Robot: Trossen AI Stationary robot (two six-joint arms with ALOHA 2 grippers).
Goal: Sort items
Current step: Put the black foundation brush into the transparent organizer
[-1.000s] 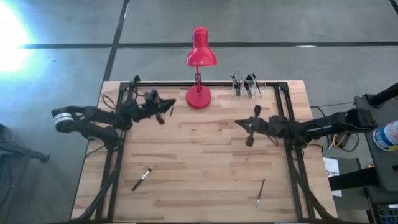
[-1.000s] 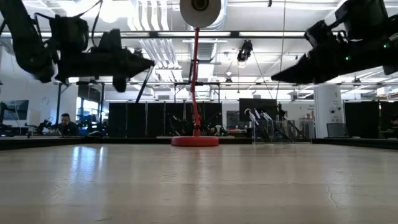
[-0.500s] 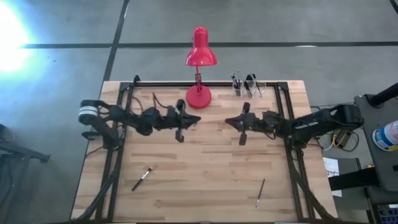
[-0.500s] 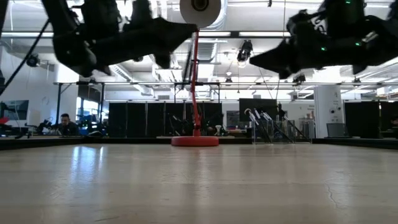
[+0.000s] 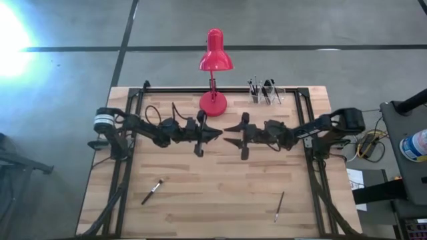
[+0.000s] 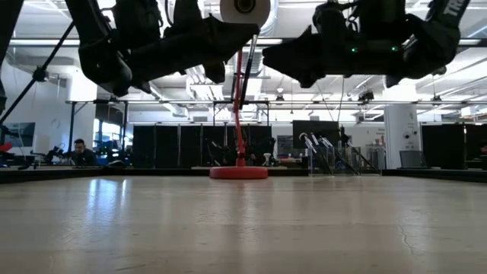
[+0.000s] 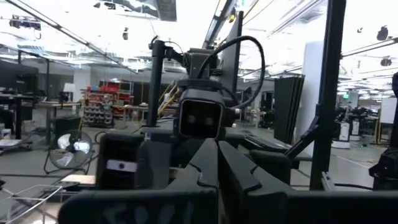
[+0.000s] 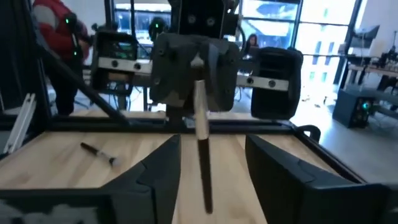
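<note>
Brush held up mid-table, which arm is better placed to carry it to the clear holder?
Right. The left gripper grips the brush upright; the right gripper is open facing it, and the holder stands at the table's far edge on the right arm's side.

floor: grey concrete | ceiling lights: bright strips | hall: likely workshop, dark partitions

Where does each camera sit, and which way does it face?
High view: above the table, facing straight down; left hand and right hand almost meet.
Low view: at tabletop height, facing the red lamp; both arms overhead.
Left wrist view: on the left arm, facing the right arm; own shut fingers.
Right wrist view: on the right arm, facing the held brush; own open fingers.
Shared: high and right wrist views show the loose brush.
</note>
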